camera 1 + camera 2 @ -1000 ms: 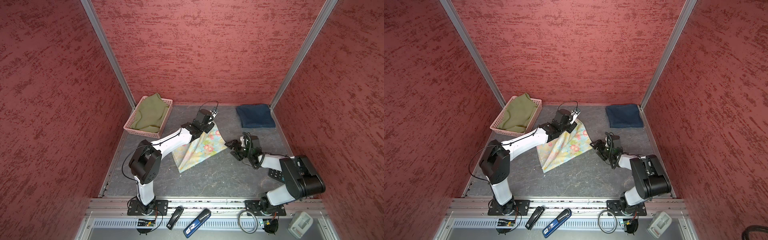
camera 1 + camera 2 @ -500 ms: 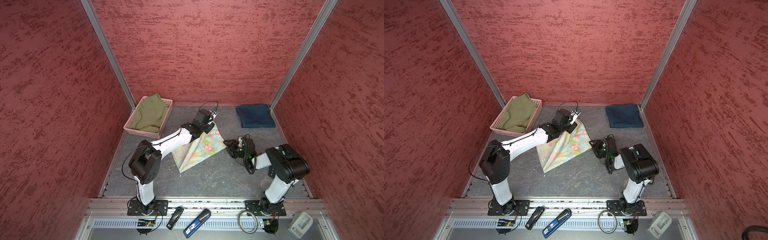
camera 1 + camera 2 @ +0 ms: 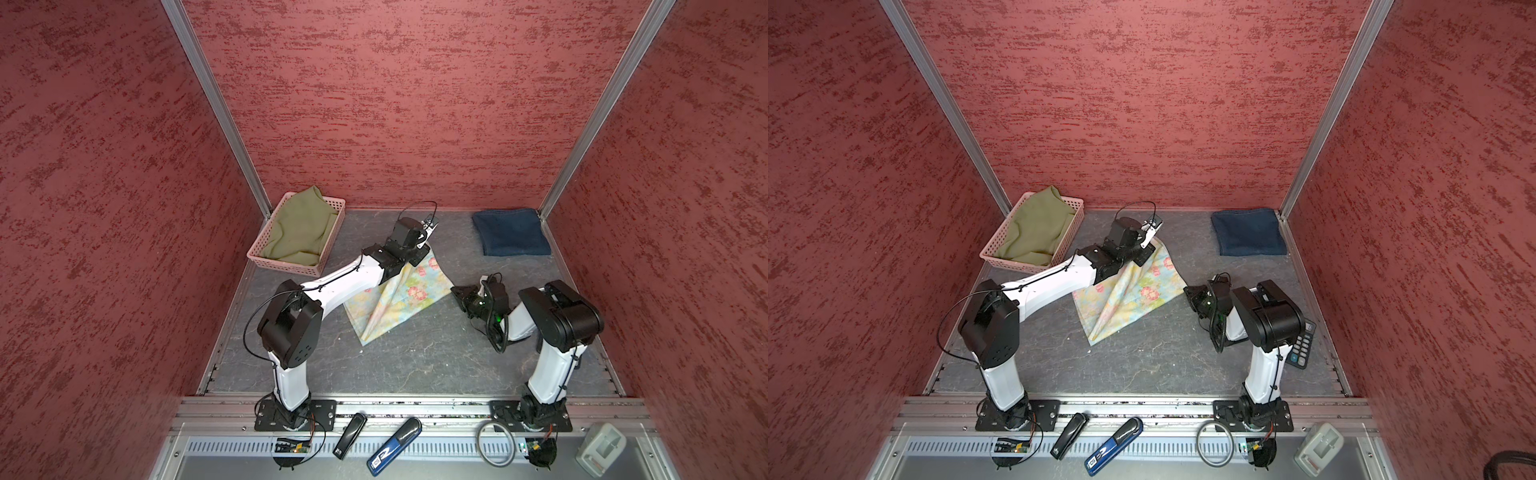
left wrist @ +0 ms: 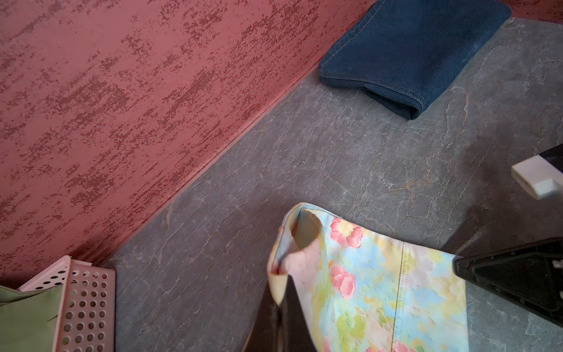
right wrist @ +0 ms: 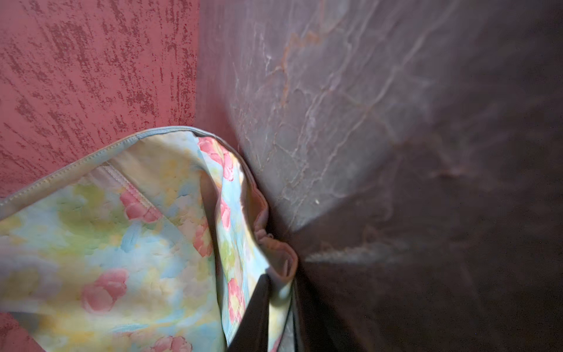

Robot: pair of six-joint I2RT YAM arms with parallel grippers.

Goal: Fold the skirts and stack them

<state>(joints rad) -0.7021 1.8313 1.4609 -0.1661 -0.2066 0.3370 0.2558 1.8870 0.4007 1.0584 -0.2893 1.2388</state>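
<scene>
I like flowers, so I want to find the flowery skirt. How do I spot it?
Look at the gray floor between the red walls. In the middle of it is the flowery skirt. The green skirt in the pink basket and the blue skirt at the back are plain; only this one has pink flowers.

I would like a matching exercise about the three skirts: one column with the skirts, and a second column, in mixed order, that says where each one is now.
Things:
1. denim skirt
2. flowered skirt
3. green skirt

Places:
A. inside the pink basket
B. folded, by the back wall on the right
C. in the middle, with one corner lifted

Pairs: 1-B, 2-C, 3-A
</scene>
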